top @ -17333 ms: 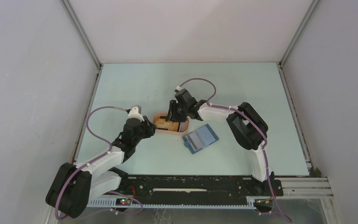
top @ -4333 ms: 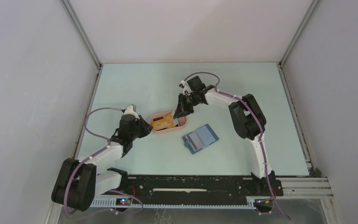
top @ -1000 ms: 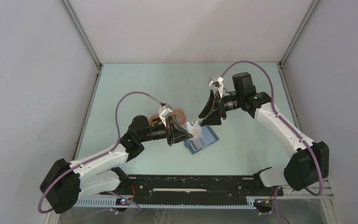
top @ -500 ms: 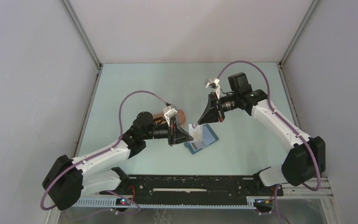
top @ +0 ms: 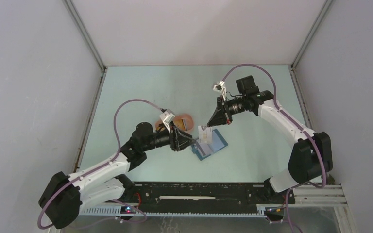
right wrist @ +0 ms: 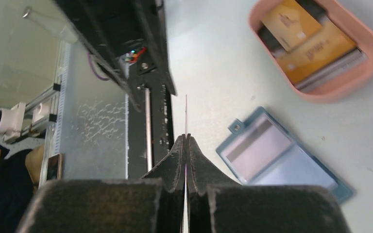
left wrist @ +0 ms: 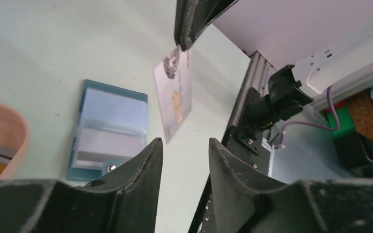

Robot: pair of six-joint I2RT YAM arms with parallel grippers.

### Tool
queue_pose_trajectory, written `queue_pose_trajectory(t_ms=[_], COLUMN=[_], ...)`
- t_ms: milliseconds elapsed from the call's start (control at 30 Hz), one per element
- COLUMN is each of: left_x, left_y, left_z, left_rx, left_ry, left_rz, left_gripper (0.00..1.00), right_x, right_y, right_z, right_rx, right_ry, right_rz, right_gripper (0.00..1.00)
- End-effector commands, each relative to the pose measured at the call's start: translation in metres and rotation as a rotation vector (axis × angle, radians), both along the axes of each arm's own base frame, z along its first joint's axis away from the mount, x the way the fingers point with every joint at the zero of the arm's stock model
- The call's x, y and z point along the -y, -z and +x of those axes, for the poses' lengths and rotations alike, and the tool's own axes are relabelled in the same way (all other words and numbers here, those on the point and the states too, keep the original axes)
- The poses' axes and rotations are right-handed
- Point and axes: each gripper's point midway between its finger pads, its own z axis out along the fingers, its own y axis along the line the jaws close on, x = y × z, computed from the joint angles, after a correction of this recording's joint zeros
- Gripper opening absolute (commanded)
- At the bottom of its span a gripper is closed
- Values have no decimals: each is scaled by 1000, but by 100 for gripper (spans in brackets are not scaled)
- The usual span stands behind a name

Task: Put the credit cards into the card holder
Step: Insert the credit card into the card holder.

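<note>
Credit cards: one whitish card (left wrist: pixel 175 99) is off the tabletop (top: pixel 145 87), pinched at its upper edge by the right fingers (right wrist: pixel 177 156). These are pressed together on it. In the right wrist view the card shows edge-on, as a thin line running out from between the tips. In the left wrist view it hangs face-on and slightly tilted. From overhead it sits above the far left part of the card holder (right wrist: pixel 281 155).

The card holder lies open and flat on the tabletop, with its lighter blue slots facing up. No card is seen in the visible slots.

The remaining cards are in the pink tray (right wrist: pixel 330 93), which stands just beside the card holder and apart from it. Two yellow-orange cards (right wrist: pixel 291 22) lie on top, with grey-edged ones beneath. Their count cannot be told.

The left fingers (left wrist: pixel 148 160) are spread, with nothing between them. They point toward the hanging card, with their tips close to its lower edge. Contact with the card cannot be confirmed. In the overhead view the left arm covers part of the tray.
</note>
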Motion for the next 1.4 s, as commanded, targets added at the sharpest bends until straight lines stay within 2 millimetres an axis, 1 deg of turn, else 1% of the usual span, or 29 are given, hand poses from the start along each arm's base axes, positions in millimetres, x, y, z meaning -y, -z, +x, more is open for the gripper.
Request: queue_pose_trajectory(t_ms=[0,133,333,533,633,733,867,900,933,1067,1200,1367], left_x=[-17,-18,-18,-13,-8,-1,6,7,5,4,6,11], left_y=[12,27,65,87,94,100,113,118,122,134,140,143], left_z=[11,9,8,9,11,11,11,11,15,17,19,20], left_rx=[1,-54,-126,-154,-156,-163,-207,-231,-245,-306,-347,-369], left_ry=[-144,-173,-242,-309,-337,-327,-329,-333,-363,-404,-425,-426], left_rz=[-26,-38,29,77,92,108,133,141,145,153,153,151], left_gripper=[46,45,43,43,43,42,40,40,40,42,45,47], right_x=[11,17,25,33,38,41,42,42,42,41,40,38], right_y=[25,51,84,109,116,122,129,131,132,136,138,138], right_z=[38,53,68,77,80,82,83,82,82,80,79,77], right_rx=[-40,-129,-211,-299,-318,-329,-348,-356,-362,-383,-401,-414], right_ry=[141,192,244,273,288,295,296,294,291,286,279,268], right_rz=[-101,-148,-216,-244,-254,-260,-270,-269,-269,-266,-263,-250], right_gripper=[0,0,0,0,0,0,0,0,0,0,0,0])
